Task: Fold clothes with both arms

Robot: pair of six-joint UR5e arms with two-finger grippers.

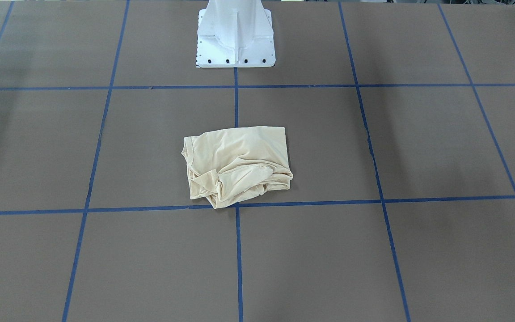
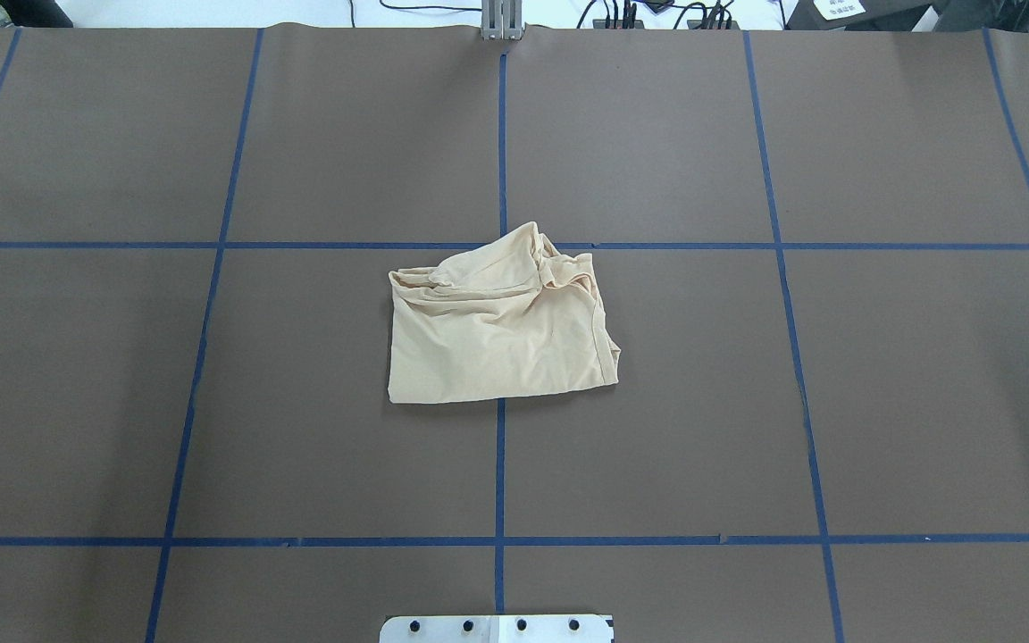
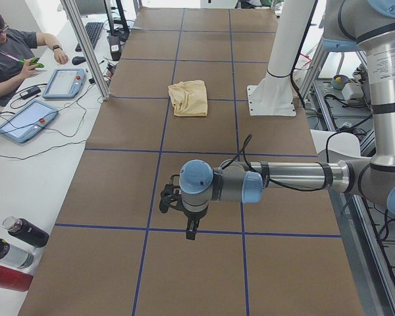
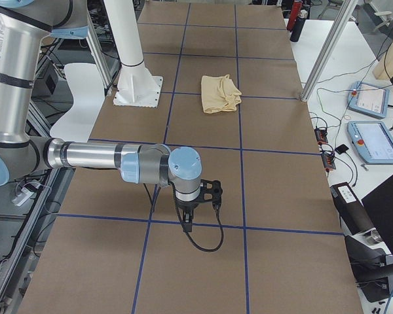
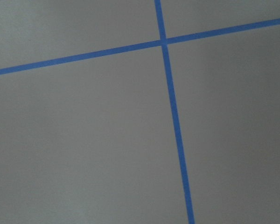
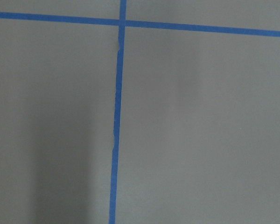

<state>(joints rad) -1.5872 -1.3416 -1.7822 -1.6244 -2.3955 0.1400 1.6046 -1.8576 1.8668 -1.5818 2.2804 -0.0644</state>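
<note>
— Where is the shirt lying?

— In the middle of the table [image 2: 747, 402], out in front of the white pedestal [image 1: 236, 40]. The cream-yellow T-shirt [image 2: 501, 326] is a rough, folded-over bundle straddling the centre line of blue tape [image 2: 499, 464]. The edge nearer the robot lies flat and fairly straight. The far edge is bunched and wrinkled and just reaches the cross line of tape.

— And the arms, are they anywhere near it?

— No, both are well apart from it. The left arm [image 3: 289, 176] reaches out level over the table towards its own end, the left jaws hanging downward above a tape line. The right arm [image 4: 92, 156] does the same at the opposite end, the right jaws pointing down near a tape crossing with a black cable looped below. The shirt sits between the two, touched by neither.

— Are the jaws open or closed?

— I can't tell for either. They only show from the table's ends, small and dark. Each wrist camera shows only brown table and a cross of blue tape, no cloth.
</note>
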